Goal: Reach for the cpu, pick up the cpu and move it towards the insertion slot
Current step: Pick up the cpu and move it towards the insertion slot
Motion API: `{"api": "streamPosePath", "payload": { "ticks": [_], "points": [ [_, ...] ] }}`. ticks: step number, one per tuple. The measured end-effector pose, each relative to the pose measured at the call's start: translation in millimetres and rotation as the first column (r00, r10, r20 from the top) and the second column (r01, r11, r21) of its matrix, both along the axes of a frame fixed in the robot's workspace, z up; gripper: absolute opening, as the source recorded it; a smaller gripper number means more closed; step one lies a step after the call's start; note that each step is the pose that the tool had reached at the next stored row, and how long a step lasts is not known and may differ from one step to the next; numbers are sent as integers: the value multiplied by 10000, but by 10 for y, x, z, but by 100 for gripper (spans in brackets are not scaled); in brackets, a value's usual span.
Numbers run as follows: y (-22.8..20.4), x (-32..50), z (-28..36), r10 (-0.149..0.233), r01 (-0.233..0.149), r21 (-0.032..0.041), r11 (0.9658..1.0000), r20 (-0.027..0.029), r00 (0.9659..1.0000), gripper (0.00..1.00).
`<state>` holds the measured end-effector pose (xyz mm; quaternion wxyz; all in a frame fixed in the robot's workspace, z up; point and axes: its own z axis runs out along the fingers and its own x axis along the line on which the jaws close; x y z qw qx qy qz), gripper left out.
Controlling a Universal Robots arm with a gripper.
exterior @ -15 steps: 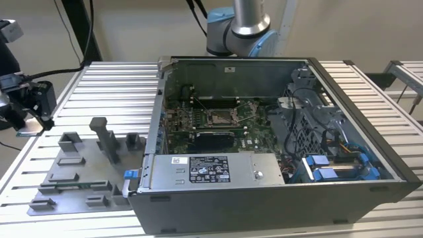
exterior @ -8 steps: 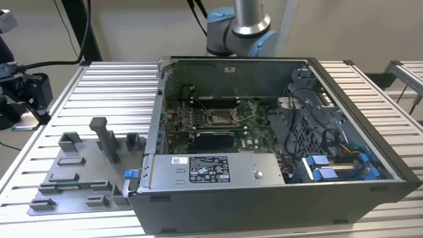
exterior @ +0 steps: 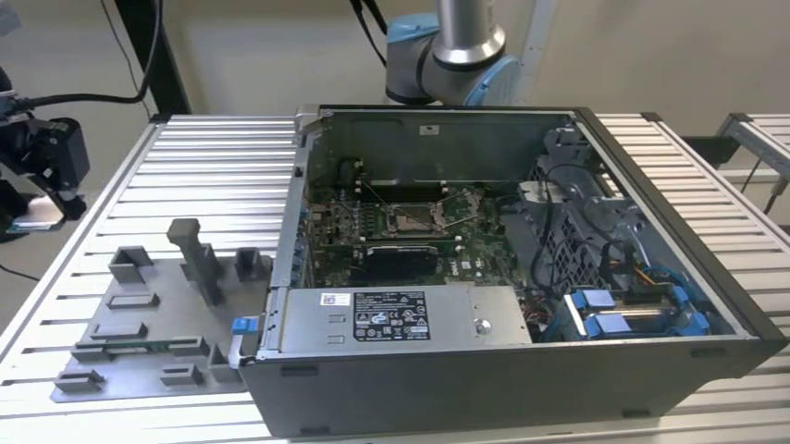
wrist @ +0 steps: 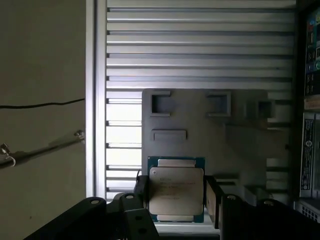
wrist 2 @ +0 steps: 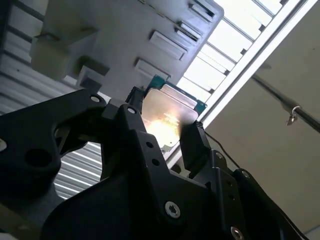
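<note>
In both wrist views the cpu point(wrist: 176, 190) point(wrist 2: 167, 116), a flat square chip with a silvery top and a thin green rim, sits between my gripper's point(wrist: 177, 196) point(wrist 2: 162, 127) two black fingers point(wrist: 214, 199), which are shut on its opposite edges. It hangs in the air well above the grey fixture plate point(wrist: 215, 135). In the exterior view my gripper point(exterior: 55, 190) is off the table's edge at the exterior view's left. The insertion slot point(exterior: 412, 219), a silver-framed socket with a wire lever, lies on the green board inside the open computer case point(exterior: 642, 361).
The grey fixture plate point(exterior: 148, 356) carries several upright blocks, the tallest point(exterior: 195, 259) standing between my gripper and the case. The ribbed metal table point(exterior: 210, 166) stretches beneath. The case walls rise around the board. A cable point(wrist: 40, 105) runs over the floor beside the table.
</note>
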<state>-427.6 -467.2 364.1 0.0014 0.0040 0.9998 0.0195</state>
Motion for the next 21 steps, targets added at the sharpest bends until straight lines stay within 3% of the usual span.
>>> {"api": "streamPosePath", "payload": {
  "ticks": [5,17,21],
  "points": [
    [1,0,79,63,-63,-3,10000,2,10000,0],
    [1,4,80,64,-64,-4,10000,-36,10000,0],
    [1,71,81,64,-64,-4,10000,-40,10000,0]
  ]
}}
